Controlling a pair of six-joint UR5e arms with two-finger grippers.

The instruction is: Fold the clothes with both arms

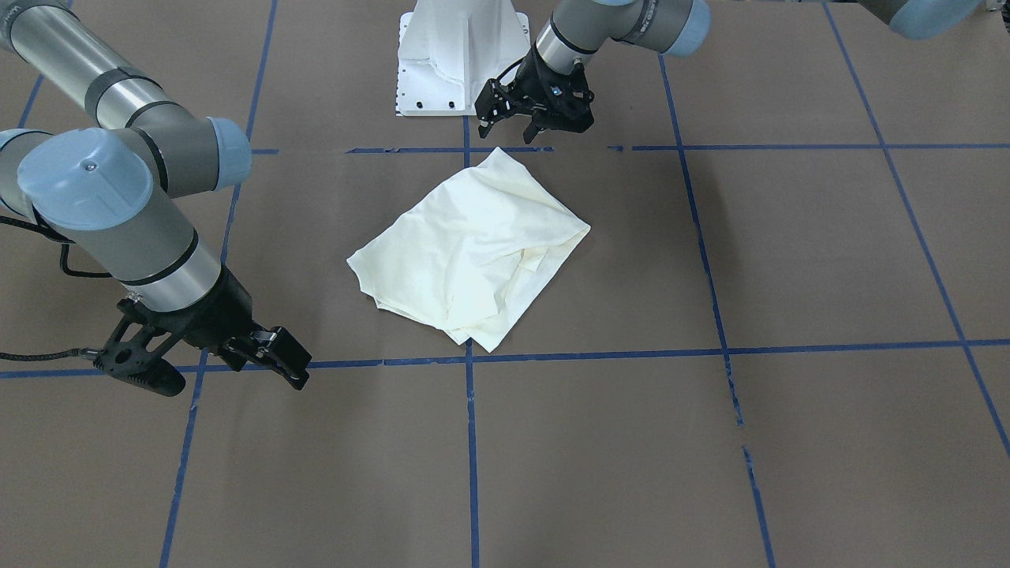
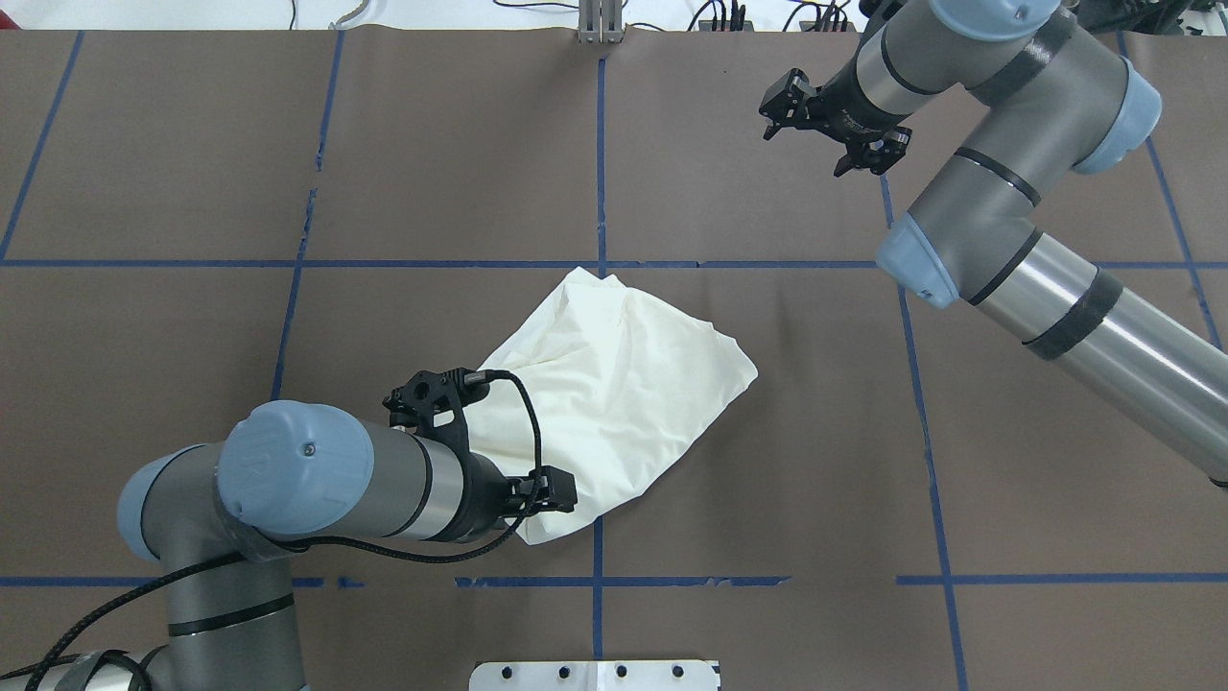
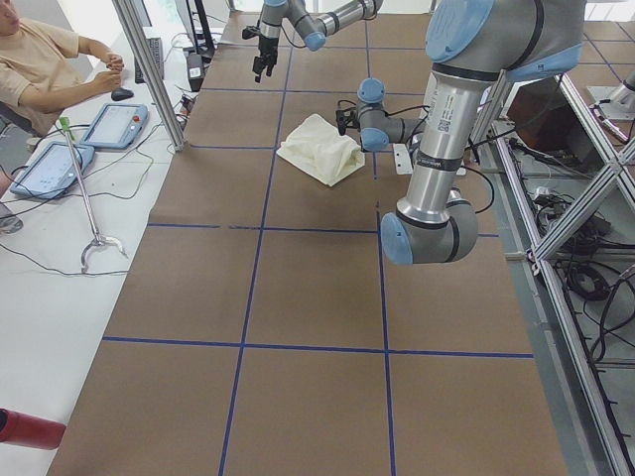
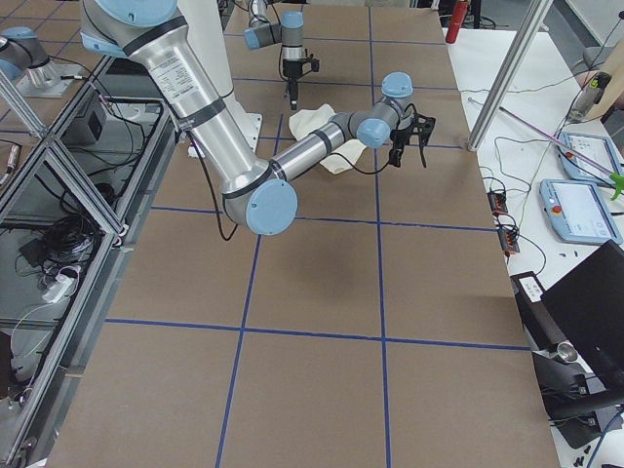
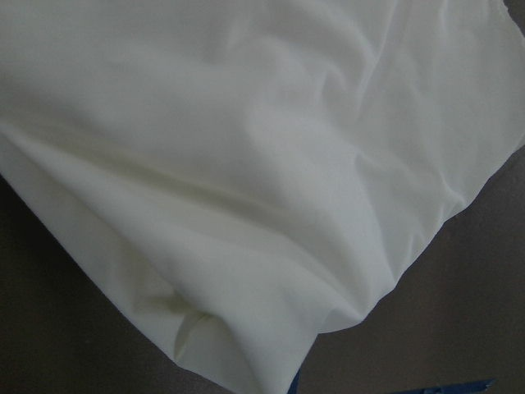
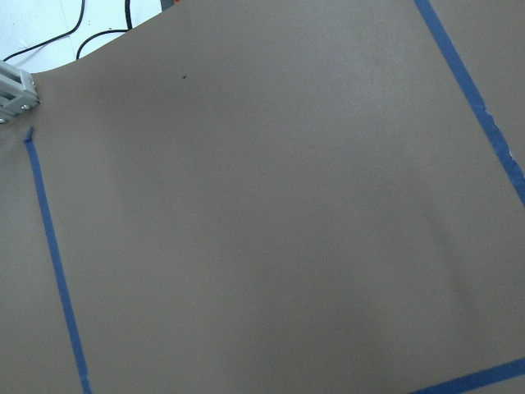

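A brown paper-covered table [image 2: 767, 432] carries a blue tape grid. The grey right arm [image 2: 998, 221] stretches to the far right and the grey left arm [image 2: 317, 480] bends low and near. A cream shirt [image 2: 624, 393], folded into a rumpled bundle with its plain side up, lies at the table's middle. The black left gripper [image 1: 517, 118] hangs over the shirt's near edge, jaws apart and holding nothing. The right gripper [image 1: 233, 377] is also spread, above bare table well apart from the shirt.

Robotics lab: tape-gridded table [image 1: 789, 473], teach pendants [image 3: 111, 125].

The brown bench [image 1: 789, 442] is marked into squares by blue tape [image 1: 471, 442], and a white pedestal [image 1: 461, 55] stands at one long edge. Beside it, a seated person [image 3: 40, 64] has two tablets [image 3: 48, 167] and a grabber stick [image 3: 84, 198] on a white table [image 3: 40, 327].
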